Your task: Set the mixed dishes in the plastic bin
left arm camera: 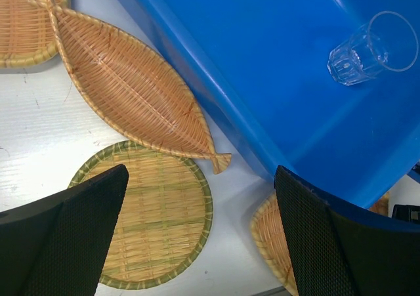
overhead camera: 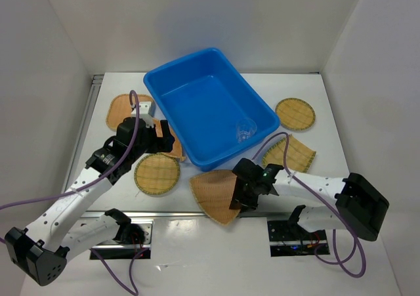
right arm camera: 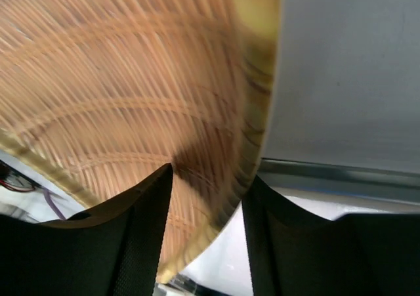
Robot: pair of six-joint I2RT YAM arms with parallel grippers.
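Woven fan tray (right arm camera: pixel 131 79) blurred within right gripper (right arm camera: pixel 203 178), grip unclear | left gripper (left arm camera: pixel 201 178) agape, empty

the plastic bin (overhead camera: pixel 203 105) looks glossy smooth; woven bamboo trays (overhead camera: pixel 157 173) rough, cup (overhead camera: pixel 244 133) clear.

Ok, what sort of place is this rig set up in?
Likely a lab test booth: plain white walls enclose a white table, with woven trays staged around a blue plastic bin.
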